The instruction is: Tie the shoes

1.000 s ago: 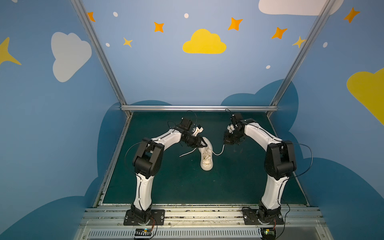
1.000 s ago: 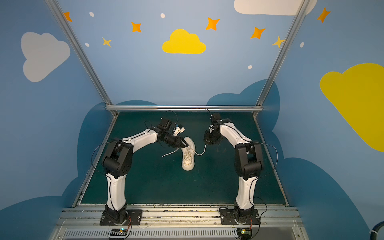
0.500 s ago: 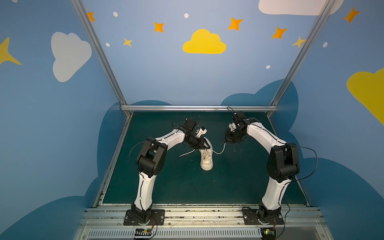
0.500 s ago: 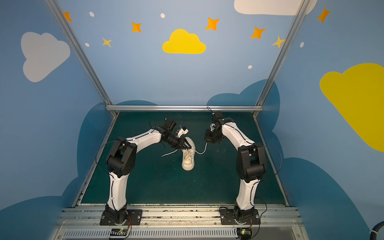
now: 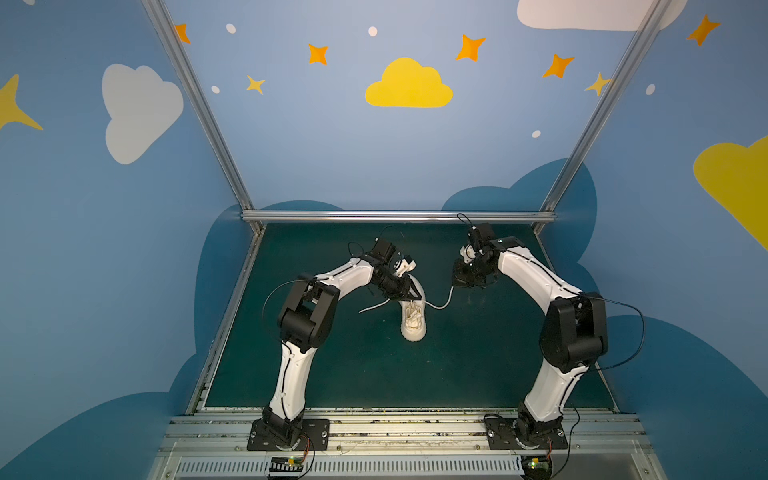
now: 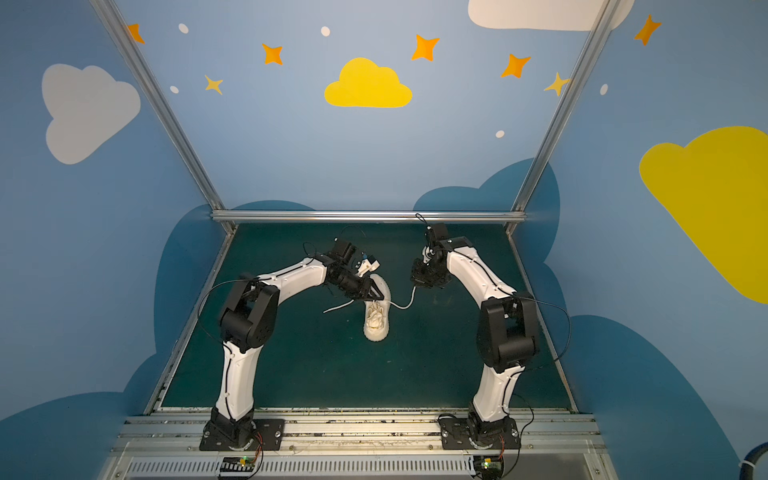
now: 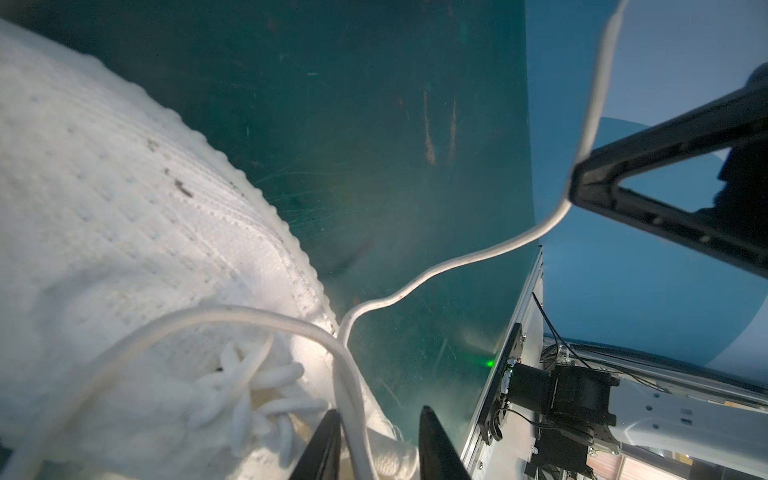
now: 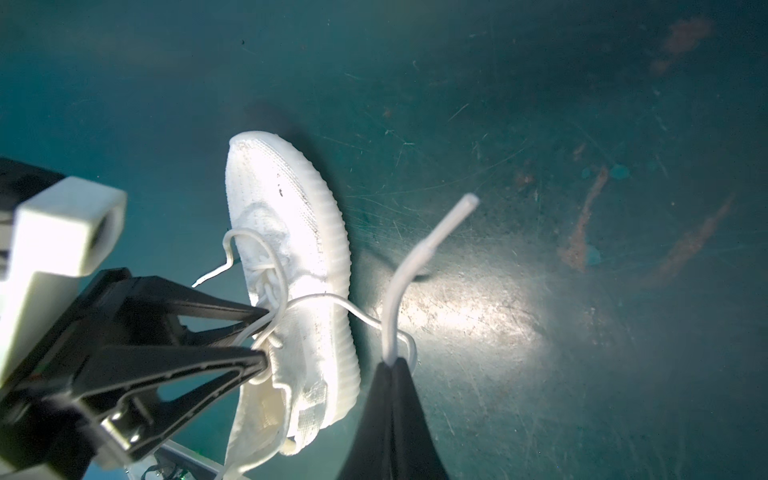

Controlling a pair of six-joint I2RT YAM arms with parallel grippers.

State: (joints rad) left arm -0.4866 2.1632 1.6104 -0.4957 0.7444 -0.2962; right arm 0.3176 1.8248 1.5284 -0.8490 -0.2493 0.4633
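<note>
The off-white knit shoe (image 5: 413, 322) (image 6: 377, 321) lies on the green mat, toe toward the back. My left gripper (image 5: 415, 296) (image 6: 380, 296) hangs over its laced throat. In the left wrist view it (image 7: 378, 419) is open, and two crossing lace strands (image 7: 353, 399) run between its fingers, close to one of them, above the shoe (image 7: 124, 208). My right gripper (image 5: 455, 284) (image 6: 414, 284), right of the shoe, is shut on the other lace (image 8: 440, 232) near its end. That lace tip sticks out past the right gripper (image 8: 392, 363); the shoe (image 8: 291, 216) lies beyond.
A loose lace end (image 5: 370, 308) trails on the mat left of the shoe. The green mat (image 5: 353, 365) is bounded by an aluminium rail (image 5: 399, 216) at the back, blue walls at the sides and a metal frame (image 5: 395, 424) in front.
My left gripper has moved slightly right above the shoe's throat, over the laces. The right gripper has shifted slightly right with the lace still in it.
</note>
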